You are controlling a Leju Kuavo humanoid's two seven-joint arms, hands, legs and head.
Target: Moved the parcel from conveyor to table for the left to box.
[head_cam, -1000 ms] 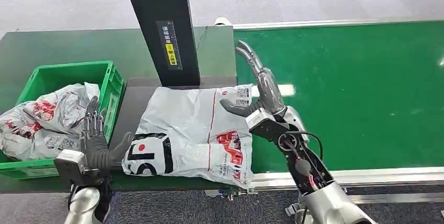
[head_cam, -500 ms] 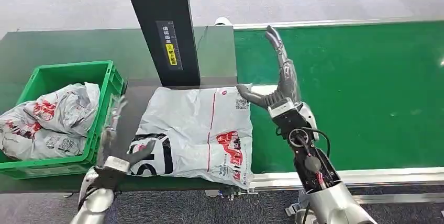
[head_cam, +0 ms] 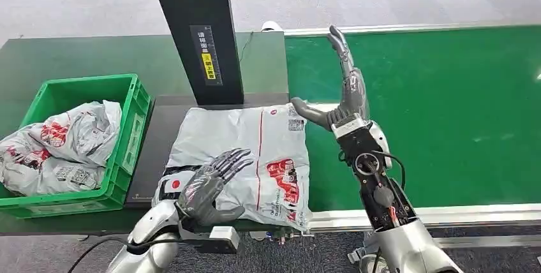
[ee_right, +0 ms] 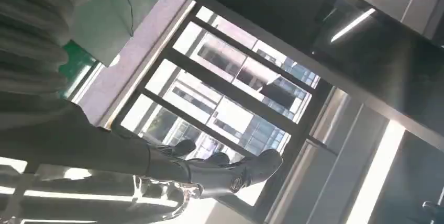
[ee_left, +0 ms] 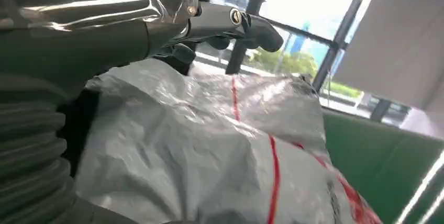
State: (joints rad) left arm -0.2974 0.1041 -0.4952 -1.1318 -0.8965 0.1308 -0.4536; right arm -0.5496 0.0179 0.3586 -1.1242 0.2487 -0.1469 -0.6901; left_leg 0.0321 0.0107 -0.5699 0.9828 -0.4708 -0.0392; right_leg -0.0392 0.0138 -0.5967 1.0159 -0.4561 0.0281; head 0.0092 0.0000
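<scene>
The parcel [head_cam: 245, 161], a grey poly mailer with red and black print, lies flat on the dark bench [head_cam: 147, 152], directly in front of the black scanner column [head_cam: 194, 30]. Its right edge sits at the boundary with the green conveyor belt [head_cam: 434, 113].

Left hand [head_cam: 207, 187]: positioned over the near left corner of the parcel, palm down, fingers spread and extended toward the parcel centre. It grips nothing. In the left wrist view the hand [ee_left: 157, 20] lies close above the crinkled parcel surface [ee_left: 209, 150]; whether the fingers touch the film cannot be told.

Right hand [head_cam: 338, 88]: raised upright just beside the far right corner of the parcel, over the conveyor belt edge. Fingers are straight and point upward, thumb extended toward the parcel. The hand is wide and holds nothing. The right wrist view shows the hand [ee_right: 209, 171] against windows, with nothing in it.

Container: a green crate [head_cam: 131, 126] stands on the bench, well to the left of the left hand. It holds several crumpled grey mailers [head_cam: 60, 145] with red print, piled to about rim height.
</scene>
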